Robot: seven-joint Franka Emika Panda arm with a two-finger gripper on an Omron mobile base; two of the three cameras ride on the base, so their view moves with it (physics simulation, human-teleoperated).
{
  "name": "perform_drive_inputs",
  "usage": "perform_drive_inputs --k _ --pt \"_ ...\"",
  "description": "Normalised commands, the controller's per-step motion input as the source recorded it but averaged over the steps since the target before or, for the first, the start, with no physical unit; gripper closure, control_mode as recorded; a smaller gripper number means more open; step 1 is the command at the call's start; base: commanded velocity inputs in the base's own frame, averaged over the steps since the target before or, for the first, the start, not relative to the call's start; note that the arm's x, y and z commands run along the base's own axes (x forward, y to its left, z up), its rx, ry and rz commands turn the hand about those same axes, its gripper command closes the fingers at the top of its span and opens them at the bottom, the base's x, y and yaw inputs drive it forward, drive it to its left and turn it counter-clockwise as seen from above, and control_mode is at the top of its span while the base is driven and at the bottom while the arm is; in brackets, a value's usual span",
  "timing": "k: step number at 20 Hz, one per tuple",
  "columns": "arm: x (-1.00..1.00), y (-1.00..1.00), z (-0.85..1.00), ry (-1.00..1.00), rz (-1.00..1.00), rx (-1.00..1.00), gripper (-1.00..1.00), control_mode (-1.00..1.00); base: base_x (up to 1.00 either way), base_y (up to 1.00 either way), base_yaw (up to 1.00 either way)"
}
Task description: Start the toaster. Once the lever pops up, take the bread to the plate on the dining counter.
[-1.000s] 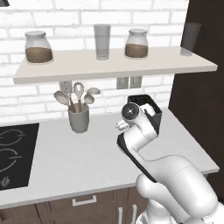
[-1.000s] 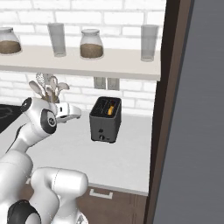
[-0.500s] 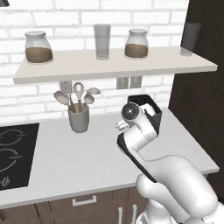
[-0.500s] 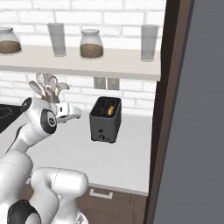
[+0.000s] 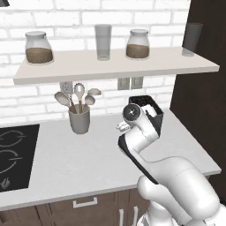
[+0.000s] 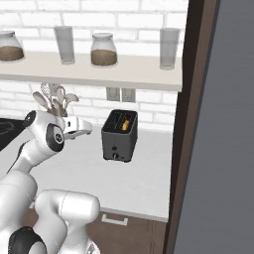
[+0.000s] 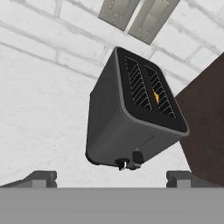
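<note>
The dark grey two-slot toaster (image 6: 119, 137) stands on the white wall counter by the brick wall, its knob (image 7: 123, 165) and lever (image 7: 138, 156) low on the front. A sliver of orange-tan bread (image 7: 155, 96) shows deep in one slot, also seen as bread (image 6: 126, 123) from above. My gripper (image 7: 111, 178) is open, fingertips (image 7: 42, 178) wide apart, hanging in the air short of the toaster's front and touching nothing. In the left base view my wrist covers part of the toaster (image 5: 148, 108). The plate and the dining counter are out of view.
A grey utensil cup (image 5: 80, 122) stands left of the toaster. A shelf (image 5: 114, 67) with jars and glasses runs overhead. A black cooktop (image 5: 13, 154) lies at far left. A dark tall cabinet side (image 6: 196, 124) closes the right. Two wall outlets (image 7: 135, 13) sit behind the toaster.
</note>
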Motion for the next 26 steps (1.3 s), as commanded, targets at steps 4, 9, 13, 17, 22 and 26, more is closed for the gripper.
perform_drive_inputs --k 4,9,13,17,22,26 --pt "0.00 0.00 0.00 0.00 0.00 0.00 -1.00 -1.00 0.00 0.00 0.00" --pt "0.00 0.00 0.00 0.00 0.00 0.00 -1.00 -1.00 0.00 0.00 0.00" --pt "0.00 0.00 0.00 0.00 0.00 0.00 -1.00 -1.00 0.00 0.00 0.00" --pt "0.00 0.00 0.00 0.00 0.00 0.00 -1.00 -1.00 0.00 0.00 0.00" --pt "0.00 0.00 0.00 0.00 0.00 0.00 -1.00 -1.00 0.00 0.00 0.00" --pt "0.00 0.00 0.00 0.00 0.00 0.00 -1.00 -1.00 0.00 0.00 0.00"
